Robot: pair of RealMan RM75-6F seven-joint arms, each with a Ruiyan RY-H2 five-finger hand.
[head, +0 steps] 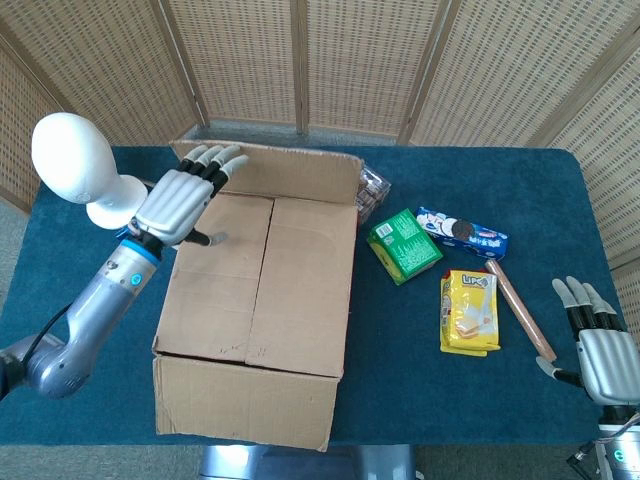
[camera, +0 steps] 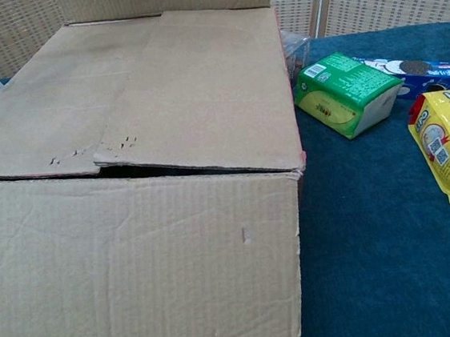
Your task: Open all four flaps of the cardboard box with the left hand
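Cardboard box [head: 258,310] sits under the left hand [head: 180,203], whose spread, empty fingers press its raised far flap [head: 290,172].

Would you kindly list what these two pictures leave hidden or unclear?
- Head view: the raised far flap hides the items behind it.
- Both views: the cardboard box interior, under the closed flaps.
- Chest view: left hand out of frame.
- Head view: right hand cut by the edge.

The bench [head: 560,200] has a dark blue cover. Resting directly on it: a cardboard box [head: 255,320], a white mannequin head [head: 75,165], a green packet [head: 403,245], a blue biscuit pack [head: 462,231], a yellow packet [head: 469,311] and a wooden rolling pin [head: 520,309].
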